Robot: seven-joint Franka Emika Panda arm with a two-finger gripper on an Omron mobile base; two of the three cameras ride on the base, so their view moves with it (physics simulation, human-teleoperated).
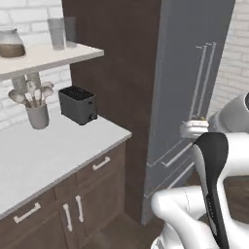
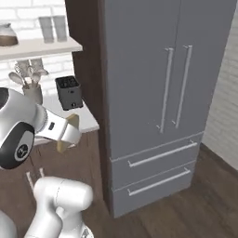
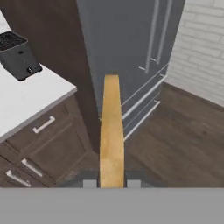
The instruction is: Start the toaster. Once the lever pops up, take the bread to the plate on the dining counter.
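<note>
Bread (image 3: 111, 131) sits edge-on between the closed gripper (image 3: 111, 183) fingers in hand view, out past the counter (image 1: 53, 151) edge. Right base view gives only a tan corner by the wrist; toaster (image 1: 78, 104) stands near the counter's back edge, slots hard to read.

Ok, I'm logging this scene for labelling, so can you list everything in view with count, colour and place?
toaster: one, dark grey, on the white wall counter, far from the gripper
bread: one slice, tan, edge-on between the fingers
utensil cup: one, grey, holding pale spoons, left of the toaster
shelf: one, white, above the counter
glasses: two, clear grey, on the shelf
jar: one, glass with brown contents, at the shelf's left end
cabinets: brown, with pale handles, under the counter
fridge: one, grey, two doors and two drawers, right of the counter
floor: dark wood
gripper: one, shut on the bread
</note>
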